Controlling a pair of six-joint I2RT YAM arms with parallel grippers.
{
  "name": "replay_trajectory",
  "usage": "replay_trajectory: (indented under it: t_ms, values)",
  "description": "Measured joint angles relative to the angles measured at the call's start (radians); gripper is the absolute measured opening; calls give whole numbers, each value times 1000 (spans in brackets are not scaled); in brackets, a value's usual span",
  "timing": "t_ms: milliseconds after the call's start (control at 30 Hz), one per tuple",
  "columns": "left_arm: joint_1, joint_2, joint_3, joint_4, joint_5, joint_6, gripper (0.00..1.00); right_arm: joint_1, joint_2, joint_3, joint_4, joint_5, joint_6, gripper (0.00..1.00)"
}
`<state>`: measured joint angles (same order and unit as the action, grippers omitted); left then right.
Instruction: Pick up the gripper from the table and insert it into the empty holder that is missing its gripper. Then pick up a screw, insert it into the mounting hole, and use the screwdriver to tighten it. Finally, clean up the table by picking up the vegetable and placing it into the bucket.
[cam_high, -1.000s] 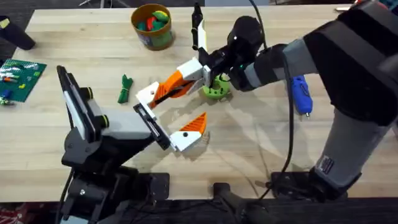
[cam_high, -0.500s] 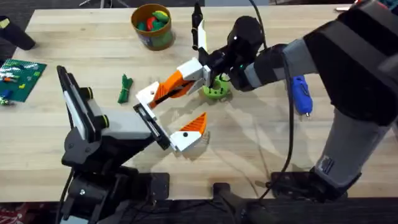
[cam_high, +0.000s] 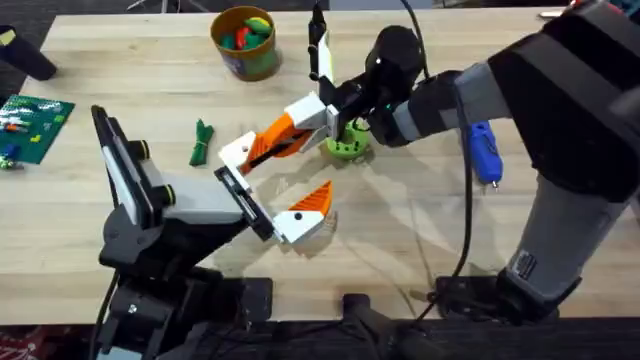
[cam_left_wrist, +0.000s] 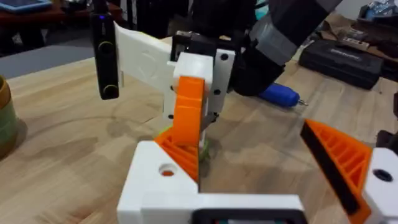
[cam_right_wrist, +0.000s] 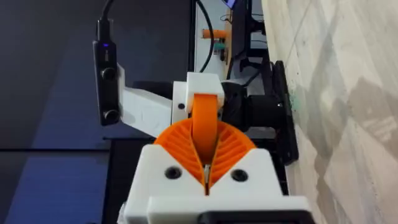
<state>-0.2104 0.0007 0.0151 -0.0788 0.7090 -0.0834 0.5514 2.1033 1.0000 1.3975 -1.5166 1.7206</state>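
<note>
1. Locate the gripper (cam_high: 272, 141): an orange wedge with ribbed sides, held above the table (cam_high: 400, 250) near its middle. Its wide base meets the holder (cam_high: 236, 152), a white angular bracket. You cannot tell how far the base is seated, because the right wrist view hides the joint behind the right pincer (cam_right_wrist: 205, 168).
2. Note the right pincer: its 2 ribbed orange pads (cam_right_wrist: 233, 146) are clamped onto the gripper.
3. Note the left pincer (cam_high: 275, 180): spread wide and gripping nothing, with the holder on 1 side and a ribbed orange triangle (cam_high: 316, 199) on the other.
4. The blue screwdriver (cam_high: 483, 150) is partly covered by the right arm.
5. The dark-green vegetable (cam_high: 201, 142) lies well left of the holder. The round yellow bucket (cam_high: 244, 42) stands at the far edge.
</note>
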Motion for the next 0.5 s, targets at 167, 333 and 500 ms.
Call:
replay_trajectory:
  t_ms: [167, 333, 500]
  values:
    - [0, 0, 0, 0, -1, 0, 992, 0, 0, 0, -1, 0, 0, 73]
    - [-5, 0, 0, 0, 19, 4, 991, 9, 2, 0, -7, 9, 0, 580]
    - [-6, 0, 0, 0, 30, 5, 991, 20, 2, 0, -7, 12, 0, 989]
